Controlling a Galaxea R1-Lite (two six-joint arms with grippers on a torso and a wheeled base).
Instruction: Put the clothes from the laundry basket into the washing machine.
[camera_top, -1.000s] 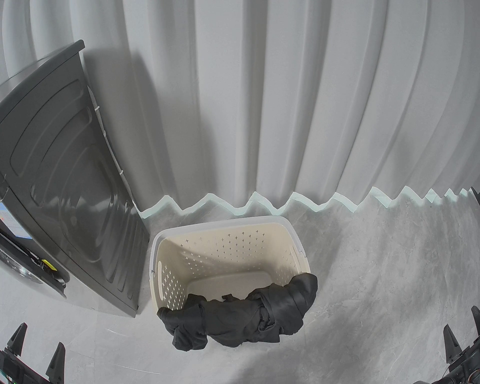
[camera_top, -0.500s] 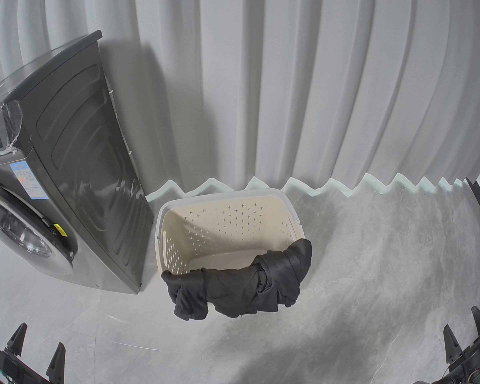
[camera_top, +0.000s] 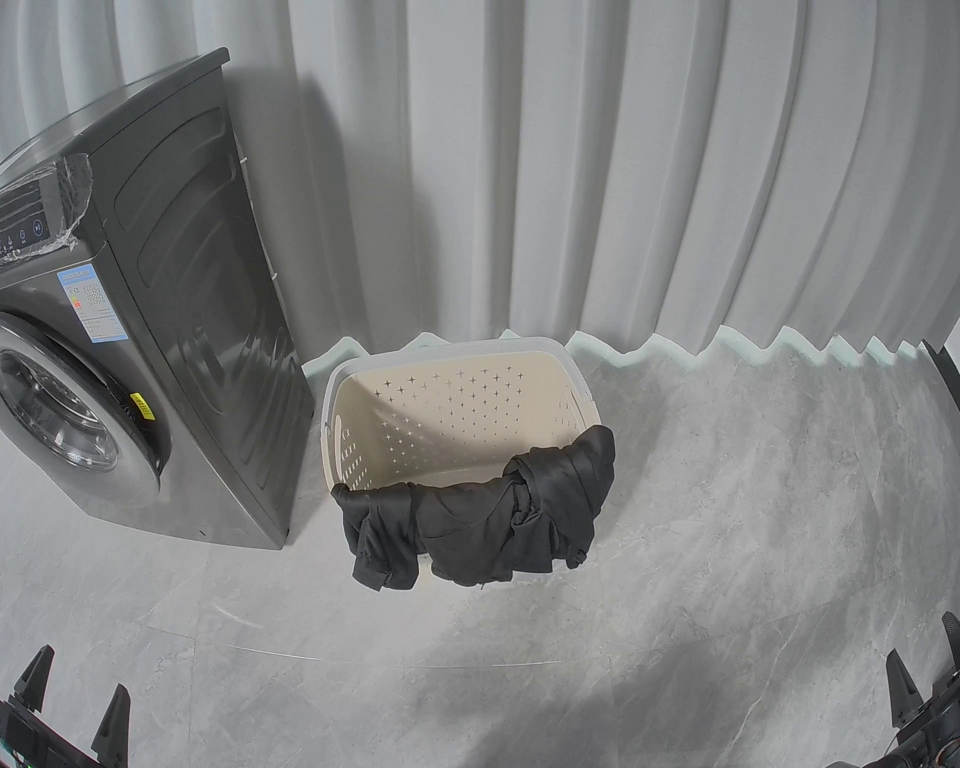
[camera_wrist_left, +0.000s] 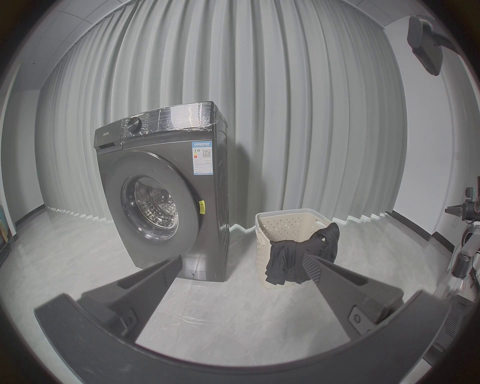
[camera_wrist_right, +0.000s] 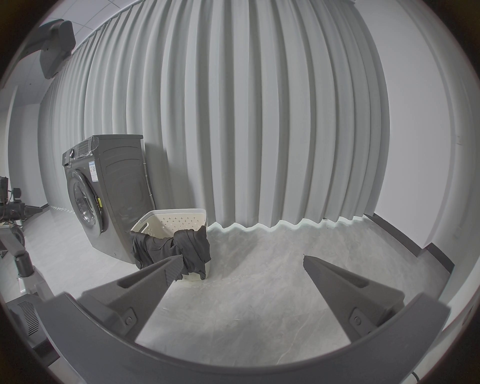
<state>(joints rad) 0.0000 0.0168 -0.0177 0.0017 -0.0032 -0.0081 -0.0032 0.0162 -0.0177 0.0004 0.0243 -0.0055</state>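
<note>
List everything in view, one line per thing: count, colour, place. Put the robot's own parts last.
washing machine: one, dark grey, on the floor at the left, in front of the curtain.
laundry basket: one, cream, perforated, on the floor just right of the washing machine.
clothes: one black bundle, number of pieces unclear, draped over the basket's near rim.
curtain: one, white, pleated, behind the machine and basket.
floor: one, grey, marbled, underneath everything.
left end effector: one, black, low at the left, open and empty.
right end effector: one, black, low at the right, open and empty.
</note>
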